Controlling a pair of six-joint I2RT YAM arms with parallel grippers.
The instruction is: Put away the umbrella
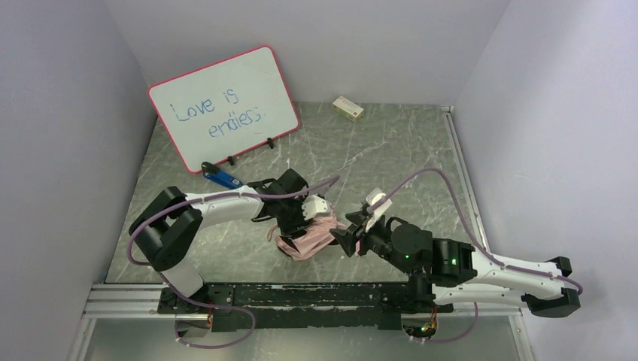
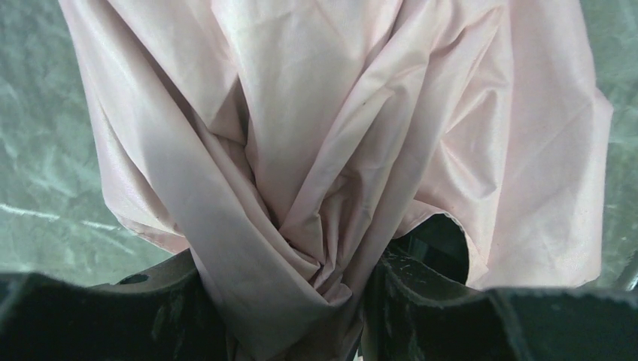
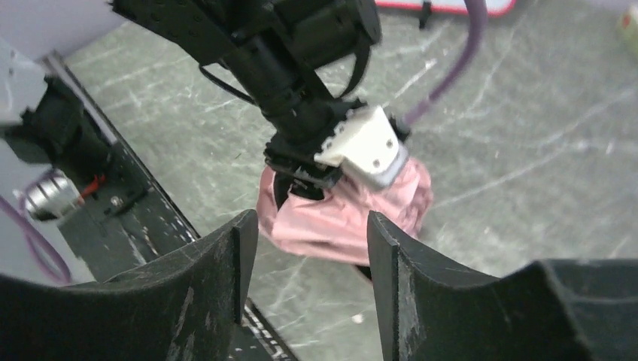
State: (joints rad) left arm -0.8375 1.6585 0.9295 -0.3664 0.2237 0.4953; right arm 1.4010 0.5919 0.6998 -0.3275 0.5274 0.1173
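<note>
left end effector (image 2: 284,301), wrist bent down over the desk (image 1: 391,150), is clamped on the bunched pink umbrella (image 1: 307,241); right end effector (image 3: 312,274) points toward it, fingers apart.

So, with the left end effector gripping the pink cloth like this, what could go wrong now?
1. The left end effector seems to pinch only loose folds of the umbrella, not its shaft, so the cloth may slip out or tear.
2. The open right end effector points at the umbrella just under the left wrist; moving in, it might bump that arm.
</note>
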